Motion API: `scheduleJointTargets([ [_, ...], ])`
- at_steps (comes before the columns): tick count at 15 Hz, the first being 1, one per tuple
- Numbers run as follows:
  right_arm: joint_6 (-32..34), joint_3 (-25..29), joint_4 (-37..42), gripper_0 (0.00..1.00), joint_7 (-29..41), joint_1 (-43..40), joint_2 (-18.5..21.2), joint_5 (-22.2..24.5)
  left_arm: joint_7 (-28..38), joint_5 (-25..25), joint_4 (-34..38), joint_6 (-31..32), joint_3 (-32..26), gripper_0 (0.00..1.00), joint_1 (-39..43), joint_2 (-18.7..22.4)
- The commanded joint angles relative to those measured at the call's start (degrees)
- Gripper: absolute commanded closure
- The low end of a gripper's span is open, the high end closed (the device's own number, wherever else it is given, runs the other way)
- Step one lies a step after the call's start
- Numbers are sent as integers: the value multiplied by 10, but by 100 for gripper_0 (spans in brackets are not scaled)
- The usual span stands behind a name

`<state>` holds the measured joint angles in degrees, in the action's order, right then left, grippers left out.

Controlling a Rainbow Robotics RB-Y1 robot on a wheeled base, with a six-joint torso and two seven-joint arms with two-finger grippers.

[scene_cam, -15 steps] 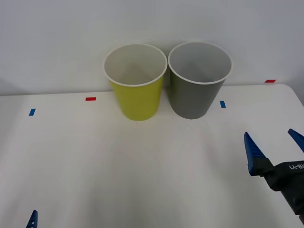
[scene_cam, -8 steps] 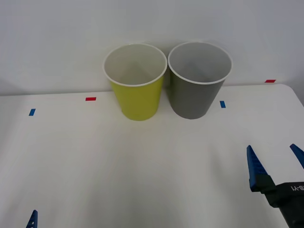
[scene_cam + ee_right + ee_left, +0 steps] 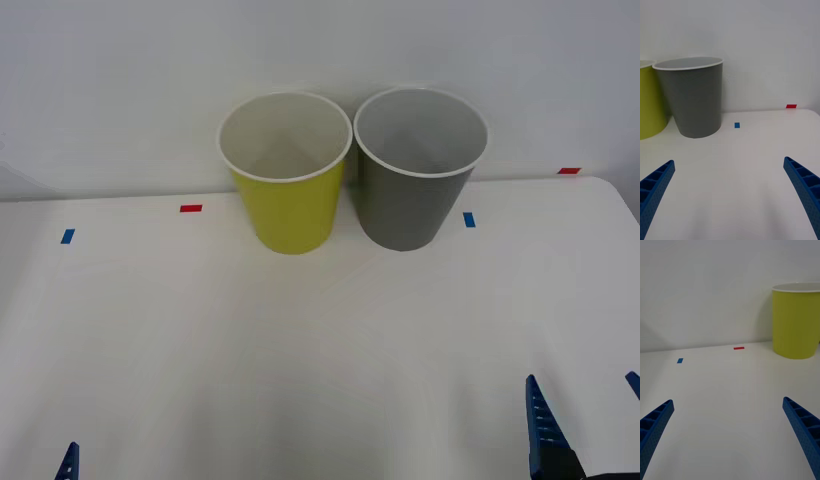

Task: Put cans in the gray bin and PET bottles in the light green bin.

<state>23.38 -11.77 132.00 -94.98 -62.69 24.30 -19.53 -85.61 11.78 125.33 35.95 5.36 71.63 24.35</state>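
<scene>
The light green bin and the gray bin stand upright side by side at the back of the white table, touching or nearly so. Both show pale insides. The cans and PET bottles are out of view. My right gripper is open at the near right edge of the table with nothing between its fingers; the right wrist view has the gray bin well ahead of the gripper. My left gripper is open and holds nothing, low at the near left, with one fingertip showing. The light green bin stands far beyond it.
Small tape marks lie on the table: red and blue at the left, blue and red at the right. A white wall rises right behind the bins. The table's right edge runs close to my right gripper.
My right gripper has drawn back toward the table's near edge, sinking low in the front view, still open. The left gripper and both bins have not moved.
</scene>
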Motion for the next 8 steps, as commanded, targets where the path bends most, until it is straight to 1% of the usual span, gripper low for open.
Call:
scheduleJointTargets([
  [1, 57, -26, -18, 0, 1, -43, 19, 12, 0, 0, 0, 0, 0, 0, 0, 0],
  [3, 98, -42, -54, 0, 5, -37, 21, 20, 0, 0, 0, 0, 0, 0, 0, 0],
  [8, 111, -44, -56, 0, 10, -46, 22, 21, 0, 0, 0, 0, 0, 0, 0, 0],
])
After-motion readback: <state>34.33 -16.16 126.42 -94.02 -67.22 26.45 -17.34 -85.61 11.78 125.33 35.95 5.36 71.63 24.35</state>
